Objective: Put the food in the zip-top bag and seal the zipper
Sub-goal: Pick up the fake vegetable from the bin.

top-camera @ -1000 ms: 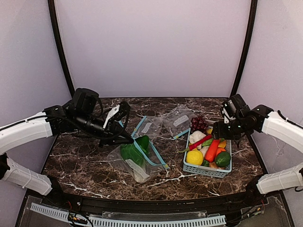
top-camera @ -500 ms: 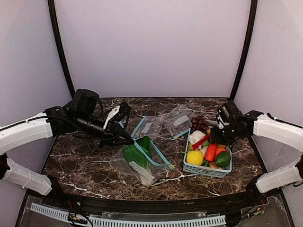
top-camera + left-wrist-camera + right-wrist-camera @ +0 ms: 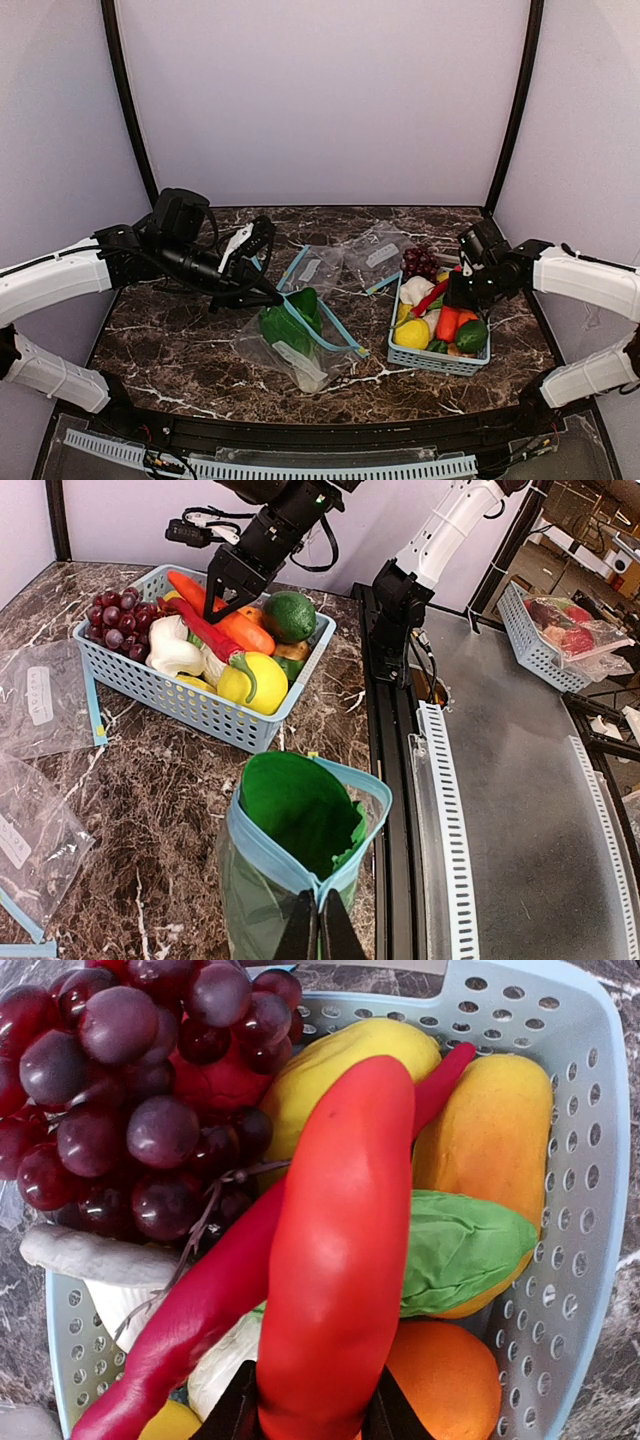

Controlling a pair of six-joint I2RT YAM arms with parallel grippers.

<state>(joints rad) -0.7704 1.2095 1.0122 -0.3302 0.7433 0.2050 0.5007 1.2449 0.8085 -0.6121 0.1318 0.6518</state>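
The zip-top bag (image 3: 290, 345) lies left of the blue basket (image 3: 436, 362), its mouth held up and open. My left gripper (image 3: 320, 932) is shut on the light-blue zipper (image 3: 268, 860) at the left end of the mouth. The large leafy green vegetable (image 3: 298, 808) sits inside the bag. My right gripper (image 3: 312, 1415) reaches down into the basket (image 3: 590, 1210), and its fingers press both sides of the red-orange tapered vegetable (image 3: 340, 1250). In the top view that vegetable (image 3: 447, 323) lies among the other food below the right gripper (image 3: 455, 298).
The basket also holds purple grapes (image 3: 130, 1080), a dark red chili (image 3: 185, 1325), a leafy green vegetable with a pale base (image 3: 470, 1250), an orange (image 3: 450, 1380) and a lemon (image 3: 411, 333). Smaller clear bags (image 3: 318, 265) (image 3: 378, 252) lie behind the big bag. The table's front rail (image 3: 300, 465) runs close by.
My right gripper has come down into the basket and closed its fingers around the red-orange vegetable. The left gripper keeps hold of the zipper; the bag shifted slightly.
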